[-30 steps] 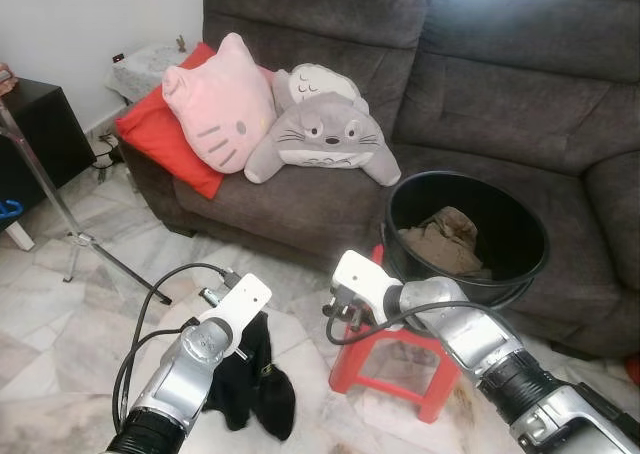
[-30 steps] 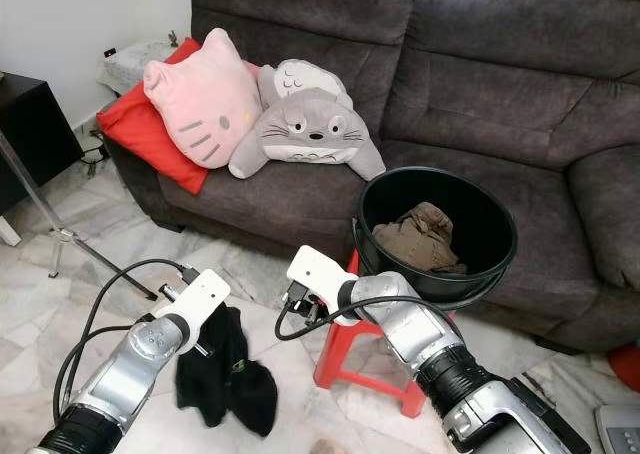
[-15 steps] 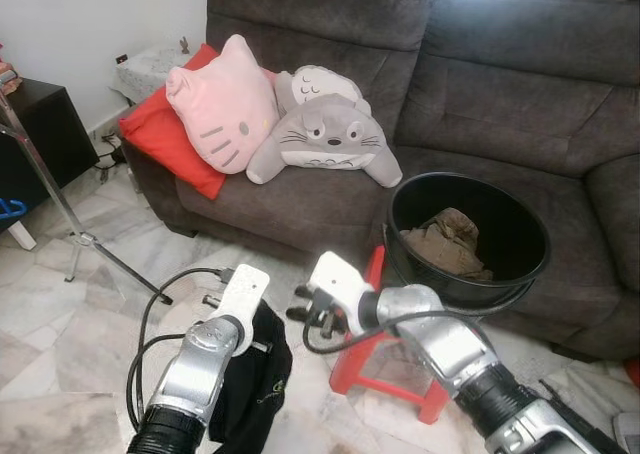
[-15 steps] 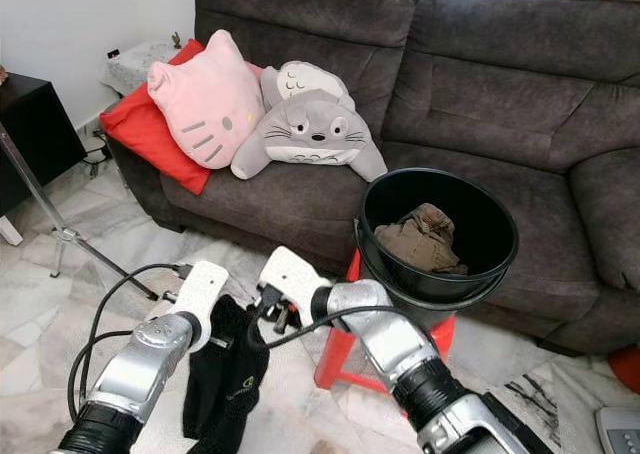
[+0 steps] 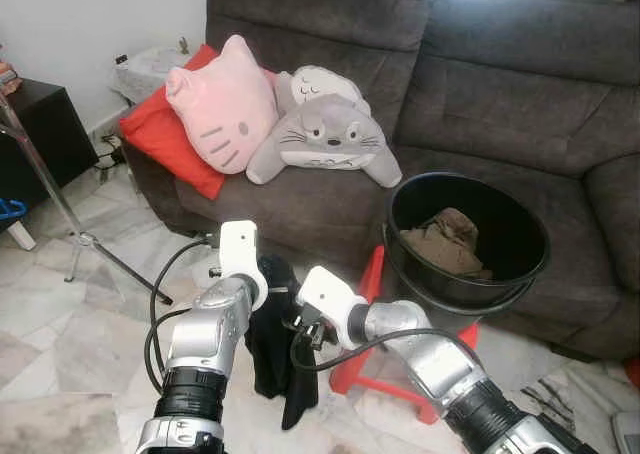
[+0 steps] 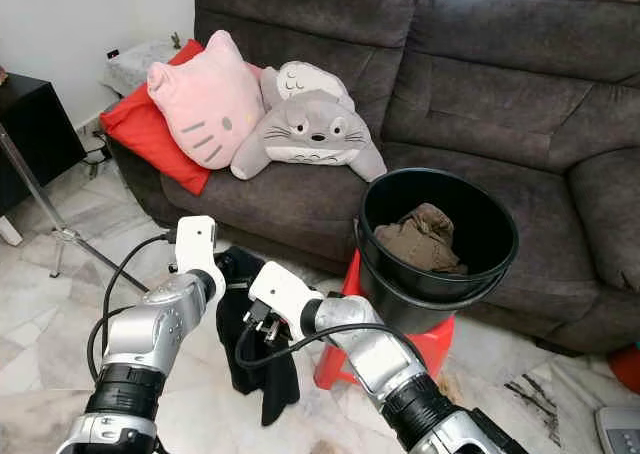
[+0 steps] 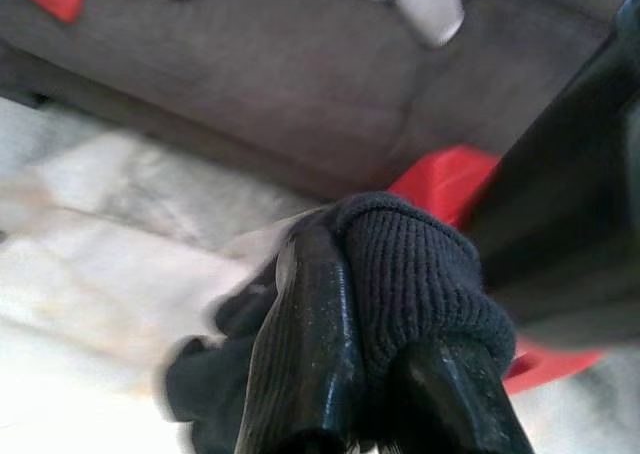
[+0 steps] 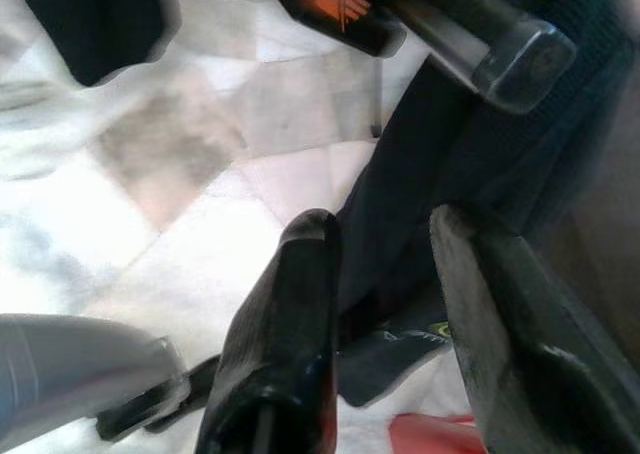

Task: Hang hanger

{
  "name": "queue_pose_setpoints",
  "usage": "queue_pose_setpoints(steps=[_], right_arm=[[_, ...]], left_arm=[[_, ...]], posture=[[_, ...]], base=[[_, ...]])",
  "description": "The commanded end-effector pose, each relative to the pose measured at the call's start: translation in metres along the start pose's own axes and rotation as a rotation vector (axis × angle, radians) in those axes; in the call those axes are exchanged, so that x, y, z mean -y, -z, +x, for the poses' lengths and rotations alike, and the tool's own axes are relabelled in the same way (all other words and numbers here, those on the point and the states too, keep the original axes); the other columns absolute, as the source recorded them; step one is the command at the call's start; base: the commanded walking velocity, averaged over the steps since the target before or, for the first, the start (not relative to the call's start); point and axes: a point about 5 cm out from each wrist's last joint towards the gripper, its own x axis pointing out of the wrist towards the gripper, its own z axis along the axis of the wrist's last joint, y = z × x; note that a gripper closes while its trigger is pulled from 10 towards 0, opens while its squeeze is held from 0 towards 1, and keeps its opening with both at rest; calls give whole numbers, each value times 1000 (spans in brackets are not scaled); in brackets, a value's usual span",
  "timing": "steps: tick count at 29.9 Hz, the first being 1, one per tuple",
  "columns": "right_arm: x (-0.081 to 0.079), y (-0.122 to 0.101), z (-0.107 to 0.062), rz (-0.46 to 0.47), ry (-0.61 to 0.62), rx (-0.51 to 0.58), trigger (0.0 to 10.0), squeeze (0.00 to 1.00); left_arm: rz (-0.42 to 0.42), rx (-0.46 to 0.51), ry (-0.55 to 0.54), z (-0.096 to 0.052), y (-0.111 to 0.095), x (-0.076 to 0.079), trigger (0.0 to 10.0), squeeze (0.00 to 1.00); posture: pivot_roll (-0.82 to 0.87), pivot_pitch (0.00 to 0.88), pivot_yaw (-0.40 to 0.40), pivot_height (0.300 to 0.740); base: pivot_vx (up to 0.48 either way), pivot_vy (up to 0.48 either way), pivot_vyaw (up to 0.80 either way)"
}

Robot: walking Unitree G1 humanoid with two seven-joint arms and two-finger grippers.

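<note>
So there's a big dark grey sofa (image 5: pixel 450 84) across the back, with a red cushion (image 5: pixel 165 139), a pink cat pillow (image 5: pixel 222 104) and a grey plush (image 5: pixel 322 134) piled at its left end. A black bucket (image 5: pixel 467 279) with a brown cloth (image 5: pixel 447 239) in it sits on a red stool (image 5: pixel 385 364), right up against the sofa front. Open marble floor (image 5: pixel 70 324) runs off to the left, up to a slanted metal stand leg (image 5: pixel 40 174) and a dark cabinet (image 5: pixel 35 134).

The black garment (image 5: pixel 278 339) hangs long-axis straight down above the floor, just left of the stool. The left gripper (image 7: pixel 375 374) is clamped on its knit top edge. The right gripper (image 8: pixel 385 304) has its fingers spread apart around the cloth lower down, not closed. There's a small yellowish print on the fabric, too blurry to read.
</note>
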Motion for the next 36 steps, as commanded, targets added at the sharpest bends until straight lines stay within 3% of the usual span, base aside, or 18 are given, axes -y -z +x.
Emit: queue_pose_setpoints(steps=[1,2,3,5,8,14,18,22,23,25,33,36], right_arm=[[18,-6,-7,-22,182,54,10000,0],[26,-6,-11,-40,296,86,10000,0],[26,-6,-11,-40,296,86,10000,0],[32,-6,-18,-69,447,118,10000,0],[32,-4,-20,-42,516,131,10000,0],[7,-7,-4,72,440,222,10000,0],[-3,-13,4,43,407,270,10000,0],[-3,-14,6,-15,423,276,10000,0],[-1,-15,5,-59,445,287,10000,0],[2,-14,4,-51,477,295,10000,0],[34,-6,-18,88,766,320,10000,0],[39,-2,-26,143,849,333,10000,0]], left_arm=[[-36,80,67,0,-23,13,0,0],[-66,112,112,0,-32,20,0,0],[-66,112,112,0,-32,20,0,0],[-102,140,186,0,-45,30,0,0],[-115,159,226,-1,-53,35,0,0],[-108,213,307,-2,-76,48,0,0],[-97,241,363,-6,-87,56,0,0],[-87,245,383,-7,-89,59,0,0],[-84,246,389,-8,-89,59,0,0],[-82,246,393,-9,-89,60,0,0],[-52,222,382,-10,-77,55,0,0],[-43,215,373,-10,-74,53,0,0]], posture=[[-19,0,-32,740],[-27,0,-24,740],[-27,0,-24,740],[-30,0,-15,740],[-32,0,-3,740],[-33,0,17,740],[-36,0,24,740],[-36,0,25,740],[-34,0,23,740],[-30,0,19,740],[-29,0,13,740],[-31,0,13,740]], base=[[0,0,0],[0,0,0],[0,0,0],[0,0,0],[0,0,0],[0,0,0],[0,0,0],[0,0,0],[0,0,0],[0,0,0],[0,0,0],[0,0,0]])
